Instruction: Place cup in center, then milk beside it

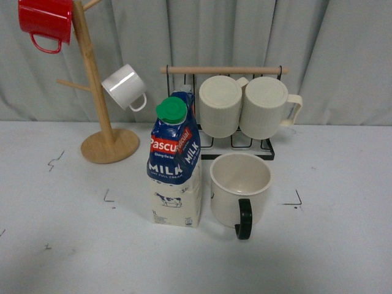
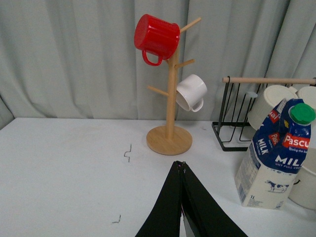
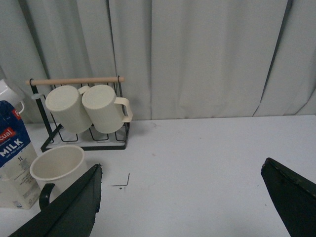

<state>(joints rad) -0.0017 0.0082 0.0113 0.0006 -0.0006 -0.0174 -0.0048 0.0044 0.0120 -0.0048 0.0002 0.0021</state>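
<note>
Presently, the wide cream-white black-handled cup [image 1: 240,187] stands upright just beside the blue-and-white milk carton [image 1: 175,166]; left gripper [image 2: 183,170] closed, empty; right gripper [image 3: 180,192] spread wide.

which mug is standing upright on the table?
The cream cup with the black handle, beside the milk. The red, white and two ribbed mugs all hang on racks.

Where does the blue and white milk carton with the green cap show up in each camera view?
Front view: blue-and-white milk carton stands mid-picture, beside the cream mug with a black handle.
Left wrist view: carton at the right edge.
Right wrist view: partly cut off at the left edge.
Shared landmark: black wire mug rack.
</note>
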